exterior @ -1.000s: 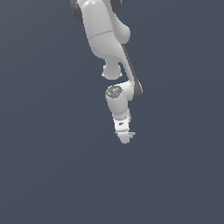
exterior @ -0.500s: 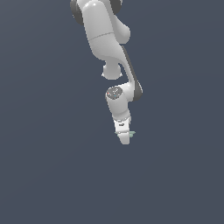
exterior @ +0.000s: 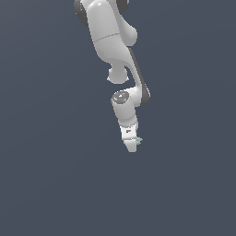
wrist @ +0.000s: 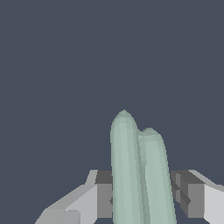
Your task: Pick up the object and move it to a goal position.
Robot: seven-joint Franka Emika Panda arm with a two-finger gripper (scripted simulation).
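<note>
The exterior view is looking from well off at the lower part of the Panda arm (exterior: 115, 50) against a plain dark ground, no worktop edge showing. The wrist view is sitting close, facing along the gripper (wrist: 142, 194) and pale green bar (wrist: 138, 175). Both are sharing those.

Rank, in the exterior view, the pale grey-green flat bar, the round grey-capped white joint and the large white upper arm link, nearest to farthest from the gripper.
1. pale grey-green flat bar: at the gripper itself, between its fingers.
2. round grey-capped white joint: up the arm, above the gripper.
3. large white upper arm link: farthest, at the top of the view.
</note>
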